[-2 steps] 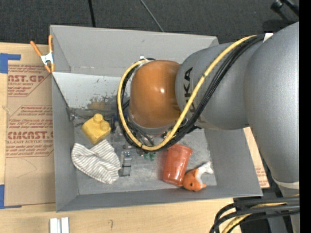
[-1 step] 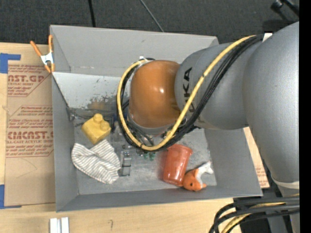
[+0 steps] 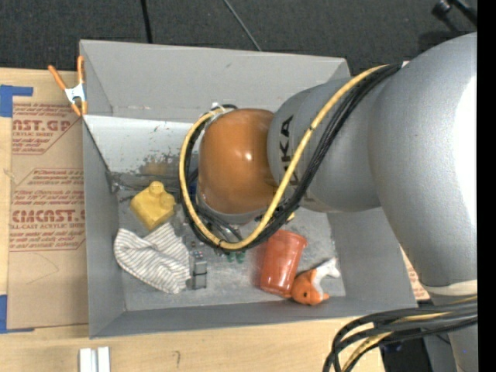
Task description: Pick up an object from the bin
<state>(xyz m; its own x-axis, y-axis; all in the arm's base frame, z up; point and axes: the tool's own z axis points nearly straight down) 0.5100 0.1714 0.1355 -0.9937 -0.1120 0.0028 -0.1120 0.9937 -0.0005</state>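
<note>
Arm: I see the arm (image 3: 364, 153) reaching in from the right, its orange cover (image 3: 232, 161) over the middle of the bin (image 3: 232, 68).
Hand: the hand (image 3: 198, 273) is low over the bin floor; I cannot tell whether it is released or clenched.
Nearest thing: a grey-and-white striped cloth (image 3: 151, 258), crumpled in the lower left of the bin, its right edge just beside the hand.
Left of the cover: a yellow block (image 3: 153, 205), above the cloth.
Right of the hand: an orange cup (image 3: 280, 262) lying on its side, with a small orange toy (image 3: 308, 289) touching its lower end.
</note>
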